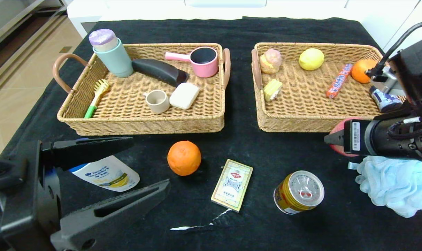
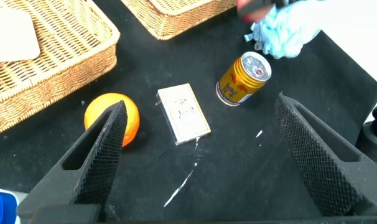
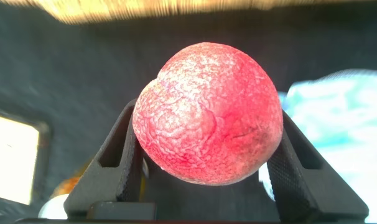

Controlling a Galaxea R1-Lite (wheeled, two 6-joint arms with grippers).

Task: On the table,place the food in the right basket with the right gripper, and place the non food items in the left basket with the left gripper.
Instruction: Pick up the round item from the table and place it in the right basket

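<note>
Two baskets (image 1: 141,120) (image 1: 301,122) side by side, orange (image 1: 184,158), card box (image 1: 232,184), can (image 1: 298,192) in front

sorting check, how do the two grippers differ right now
The right gripper is shut on the peach, by the right basket; the left gripper is wide open and holds nothing. The left one hangs above the shampoo bottle at the table's near left. Both have long black fingers.
</note>
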